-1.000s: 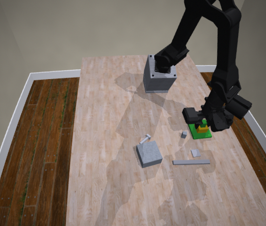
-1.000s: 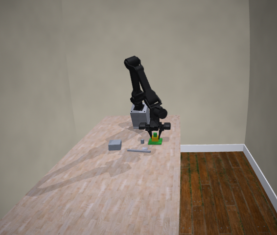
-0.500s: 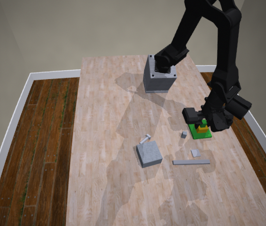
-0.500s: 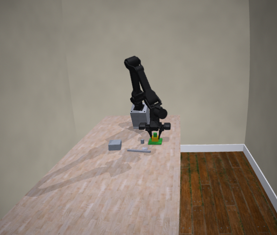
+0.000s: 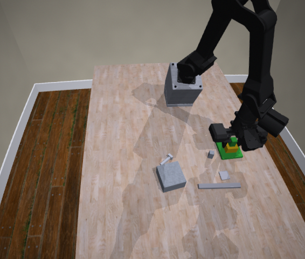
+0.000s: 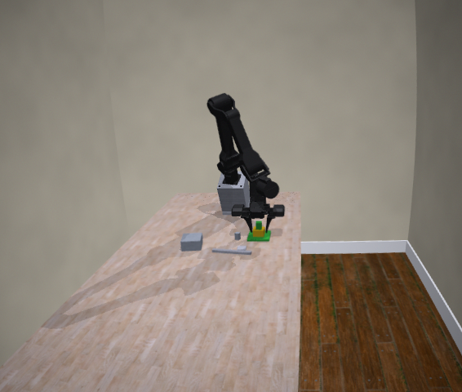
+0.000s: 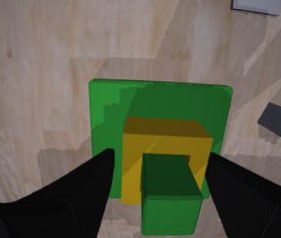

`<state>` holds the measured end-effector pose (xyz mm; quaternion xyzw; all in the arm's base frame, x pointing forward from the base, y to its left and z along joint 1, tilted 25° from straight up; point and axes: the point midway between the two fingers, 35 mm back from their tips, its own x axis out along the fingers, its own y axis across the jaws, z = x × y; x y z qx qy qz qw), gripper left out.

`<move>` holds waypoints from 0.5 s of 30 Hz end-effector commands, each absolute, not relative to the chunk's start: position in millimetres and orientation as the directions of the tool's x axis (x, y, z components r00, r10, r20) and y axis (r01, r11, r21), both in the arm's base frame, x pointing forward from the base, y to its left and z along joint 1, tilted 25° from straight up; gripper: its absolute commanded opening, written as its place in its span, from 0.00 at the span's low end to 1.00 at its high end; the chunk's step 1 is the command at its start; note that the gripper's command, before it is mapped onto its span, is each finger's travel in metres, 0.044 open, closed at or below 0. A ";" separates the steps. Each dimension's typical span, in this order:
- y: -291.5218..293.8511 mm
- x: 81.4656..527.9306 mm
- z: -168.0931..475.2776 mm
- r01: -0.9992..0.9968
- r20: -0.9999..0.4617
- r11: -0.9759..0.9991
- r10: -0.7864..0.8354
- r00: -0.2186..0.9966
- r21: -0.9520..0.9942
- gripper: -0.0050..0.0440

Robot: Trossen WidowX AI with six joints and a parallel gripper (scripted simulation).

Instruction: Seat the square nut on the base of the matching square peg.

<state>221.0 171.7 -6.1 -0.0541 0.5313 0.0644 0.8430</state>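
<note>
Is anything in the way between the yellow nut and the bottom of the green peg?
Nothing visible is. The yellow square nut already sits around the green peg, down on the green base. The gripper is open, its fingers standing apart from the nut on either side.

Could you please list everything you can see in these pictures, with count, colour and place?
Nut: one, yellow, around the peg, on the plate.
Peg: one, green, upright through the nut.
Plate: one, green, near the table's right edge.
Large block: one, grey, mid-table.
Bolt: one, pale grey, beside the large block.
Small cube: one, grey, left of the plate.
Flat piece: one, grey, above the bar.
Bar: one, grey, lying flat.
Table: one, pale wood.
Pedestal: one, grey, at the table's far end.
Arm: one, black.
Claw: one, black, open, fingers apart from the nut.
</note>
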 end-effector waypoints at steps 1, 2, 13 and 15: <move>173.9 222.9 -1.8 -0.166 -0.897 0.986 0.062 0.437 -0.013 0.63; 173.9 222.9 -1.8 -0.166 -0.897 0.986 0.062 0.437 -0.013 0.63; 174.1 222.5 -0.6 -0.166 -0.897 0.986 0.062 0.437 -0.013 0.63; 174.1 222.5 -0.6 -0.166 -0.897 0.986 0.062 0.437 -0.013 0.63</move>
